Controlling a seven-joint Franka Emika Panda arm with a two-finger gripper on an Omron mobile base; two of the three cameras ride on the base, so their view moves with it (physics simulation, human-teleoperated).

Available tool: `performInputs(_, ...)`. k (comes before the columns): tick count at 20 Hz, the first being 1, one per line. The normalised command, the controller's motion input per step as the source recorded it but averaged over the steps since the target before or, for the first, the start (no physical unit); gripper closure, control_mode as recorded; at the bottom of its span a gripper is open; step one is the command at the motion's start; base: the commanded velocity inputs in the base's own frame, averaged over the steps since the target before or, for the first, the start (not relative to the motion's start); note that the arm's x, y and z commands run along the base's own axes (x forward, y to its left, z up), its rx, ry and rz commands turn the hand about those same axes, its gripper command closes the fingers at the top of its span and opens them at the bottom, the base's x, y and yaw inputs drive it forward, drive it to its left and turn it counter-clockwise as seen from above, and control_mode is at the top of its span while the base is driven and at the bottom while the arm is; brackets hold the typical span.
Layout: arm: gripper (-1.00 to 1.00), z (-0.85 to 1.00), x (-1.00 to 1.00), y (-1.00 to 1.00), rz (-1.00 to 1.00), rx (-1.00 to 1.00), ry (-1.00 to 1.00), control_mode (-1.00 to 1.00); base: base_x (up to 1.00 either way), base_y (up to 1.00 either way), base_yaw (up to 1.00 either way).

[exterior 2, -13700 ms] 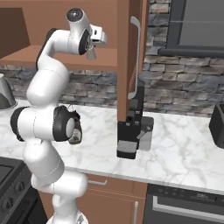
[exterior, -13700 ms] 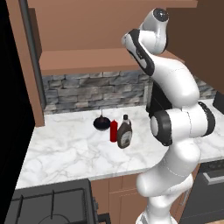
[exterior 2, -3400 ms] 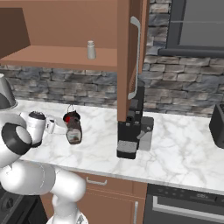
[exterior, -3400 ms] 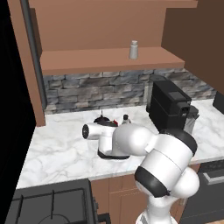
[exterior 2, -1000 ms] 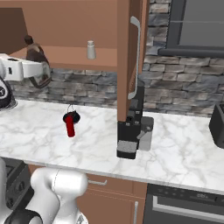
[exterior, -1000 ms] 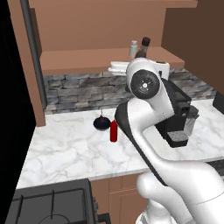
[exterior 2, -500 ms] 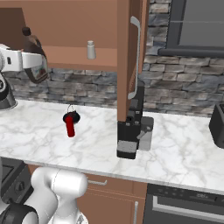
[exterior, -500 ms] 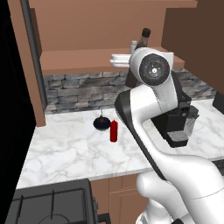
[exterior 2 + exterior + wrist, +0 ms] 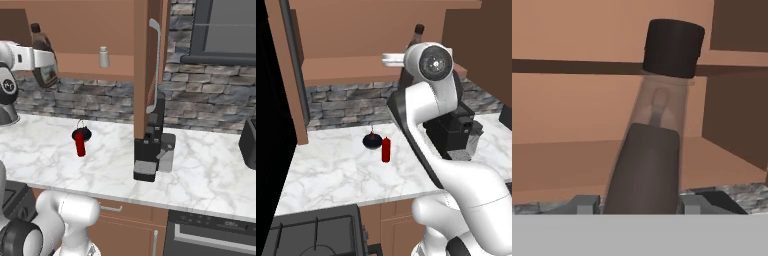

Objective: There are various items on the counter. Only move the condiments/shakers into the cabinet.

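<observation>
My gripper [image 9: 639,204] is shut on the dark brown bottle [image 9: 646,160], which tilts with its black cap [image 9: 673,47] up in front of the cabinet shelf [image 9: 557,160]. In the right base view the gripper [image 9: 36,56] holds the bottle [image 9: 47,75] at shelf height, left of the pale shaker [image 9: 104,57] standing on the cabinet shelf [image 9: 75,62]. From the left base view just the bottle's top [image 9: 418,33] shows above my arm. The red bottle [image 9: 386,149] [image 9: 80,145] stands on the counter [image 9: 341,170] beside the round black object [image 9: 372,141] [image 9: 81,133].
A black coffee machine [image 9: 456,131] [image 9: 150,152] stands on the counter to the right. The cabinet's open door [image 9: 150,60] hangs above it. A black stove top [image 9: 311,231] lies at the near left, and a dark appliance [image 9: 248,142] sits far right.
The gripper has lifted the dark brown bottle higher, up to the level of the cabinet shelf. The red bottle, black object and shaker have stayed put.
</observation>
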Motion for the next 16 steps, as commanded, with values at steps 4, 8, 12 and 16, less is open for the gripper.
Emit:
performInputs(4,1.0,0.0,0.38,0.0,0.0,-0.02,0.0,-1.0,0.0,0.0,0.0)
performInputs(8,1.0,0.0,0.11,0.02,0.0,-0.11,0.0,-1.0,0.0,0.0,0.0)
performInputs(12,1.0,0.0,0.08,0.0,0.0,-0.1,0.0,-1.0,0.0,0.0,0.0)
performInputs(16,1.0,0.0,0.23,0.0,0.0,-0.03,-0.01,-1.0,0.0,0.0,0.0)
